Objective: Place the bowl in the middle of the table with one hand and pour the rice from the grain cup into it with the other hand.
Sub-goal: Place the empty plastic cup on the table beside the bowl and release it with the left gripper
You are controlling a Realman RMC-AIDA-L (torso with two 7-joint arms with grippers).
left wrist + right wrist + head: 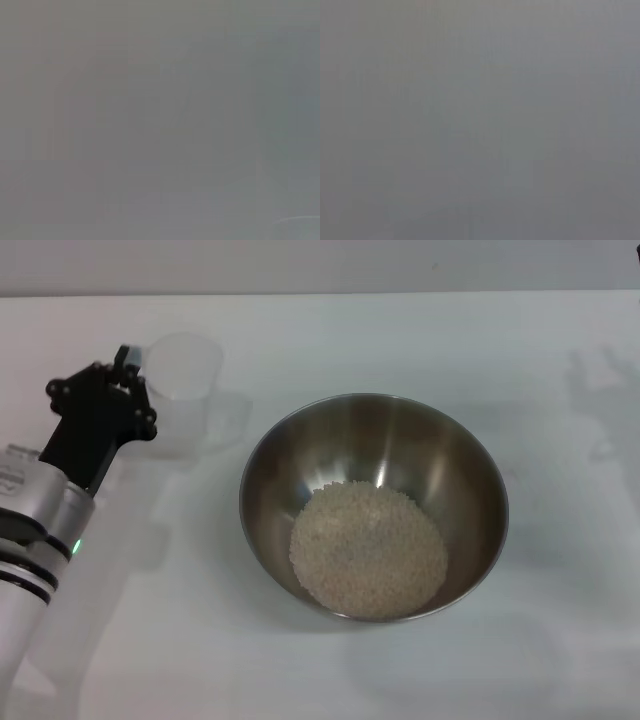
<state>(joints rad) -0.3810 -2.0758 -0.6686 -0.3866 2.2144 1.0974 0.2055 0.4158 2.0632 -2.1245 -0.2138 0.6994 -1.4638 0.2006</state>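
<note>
Left of the bowl (pixel 373 507), the empty grain cup (pixel 183 390) is upright, with the bench (pixel 560 660) below. The left gripper (pixel 125 370) is at its side; grip state unclear. The rice (pixel 368 550) sits heaped in the bowl, so pouring looks done. The right gripper is unseen.

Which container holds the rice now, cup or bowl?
The steel bowl: the rice lies heaped in its bottom. The clear grain cup, upright at the left gripper, looks empty.
</note>
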